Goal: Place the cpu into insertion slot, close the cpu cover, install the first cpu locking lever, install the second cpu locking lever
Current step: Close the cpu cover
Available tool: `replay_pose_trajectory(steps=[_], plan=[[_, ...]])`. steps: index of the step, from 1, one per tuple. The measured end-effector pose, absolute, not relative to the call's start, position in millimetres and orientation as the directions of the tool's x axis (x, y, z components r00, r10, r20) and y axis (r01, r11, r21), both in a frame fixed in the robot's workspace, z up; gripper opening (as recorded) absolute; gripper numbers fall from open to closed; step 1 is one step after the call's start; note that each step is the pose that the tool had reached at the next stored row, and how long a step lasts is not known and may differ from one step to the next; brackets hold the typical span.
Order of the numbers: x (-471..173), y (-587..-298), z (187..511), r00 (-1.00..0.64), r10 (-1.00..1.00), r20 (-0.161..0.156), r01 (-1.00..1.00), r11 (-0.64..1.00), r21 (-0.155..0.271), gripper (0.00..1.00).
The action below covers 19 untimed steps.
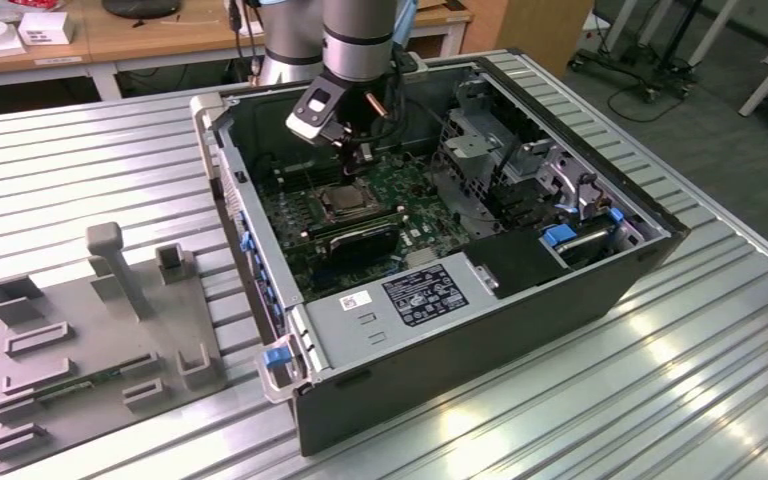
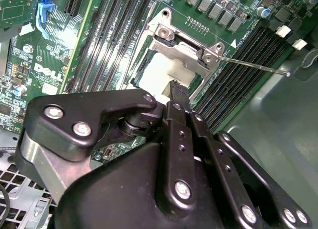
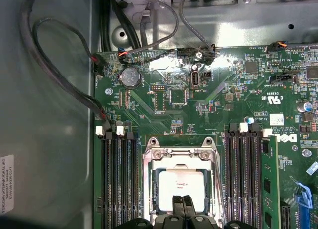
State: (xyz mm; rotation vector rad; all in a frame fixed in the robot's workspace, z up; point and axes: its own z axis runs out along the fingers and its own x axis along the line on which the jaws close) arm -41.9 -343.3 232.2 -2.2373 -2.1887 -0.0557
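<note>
Item: cpu (image 3: 181, 187). We record a small flat square chip with a dull, pale grey metal face. It lies seated in the insertion slot (image 1: 344, 200) on the green motherboard (image 3: 174, 95).

Surround: the cpu cover (image 3: 180, 164) is a thin silvery frame plate. It appears to lie flat over the slot, with its square window framing the chip.

Fitting: in the second wrist view we note a locking lever (image 2: 253, 66), a thin bright wire rod. It stands out sideways from the socket corner, across the memory slots.

Flanking: long, narrow black memory slots (image 3: 119, 179) run in ribbed rows on both sides of the socket.

Pincer (image 3: 183, 201): black, jointed, with bolted links. Its two slim fingers are clenched together with nothing between them. The tips sit over the chip's near edge, and we cannot tell whether they touch it.

Housing: an open dark metal computer case (image 1: 491, 330) lies on its side on a ribbed metal worktop (image 1: 91, 150). A grey moulded fixture tray (image 1: 91, 340) sits well apart, toward the exterior view's left.
</note>
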Motion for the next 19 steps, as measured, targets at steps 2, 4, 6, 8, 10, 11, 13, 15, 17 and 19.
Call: replay_pose_trajectory(steps=[2, 4, 6, 8, 10, 11, 13, 15, 17, 19], plan=[[-41.9, -343.3, 232.2, 0.022, 0.999, 0.033, 1.000, -0.022, 0.017, 0.10], [-41.9, -343.3, 232.2, 0.022, 0.999, 0.033, 1.000, -0.022, 0.017, 0.10], [-42.0, -343.3, 232.2, 0.022, 0.999, 0.033, 1.000, -0.022, 0.017, 0.10], [-42.0, -343.3, 232.2, 0.022, 0.999, 0.033, 1.000, -0.022, 0.017, 0.10], [-42.0, -343.3, 232.2, 0.016, 0.999, 0.033, 1.000, -0.017, 0.017, 0.10], [-42.0, -343.3, 232.2, 0.007, 0.999, 0.033, 1.000, -0.008, 0.017, 0.10], [-42.1, -343.3, 232.2, -0.024, 0.999, 0.033, 1.000, 0.024, 0.017, 0.10], [-42.1, -343.3, 232.1, -0.060, 0.998, 0.033, 0.998, 0.060, 0.017, 0.10], [-42.1, -343.3, 232.1, -0.096, 0.995, 0.033, 0.995, 0.096, 0.017, 0.10], [-42.1, -343.3, 231.9, -0.133, 0.991, 0.033, 0.991, 0.133, 0.017, 0.10]])
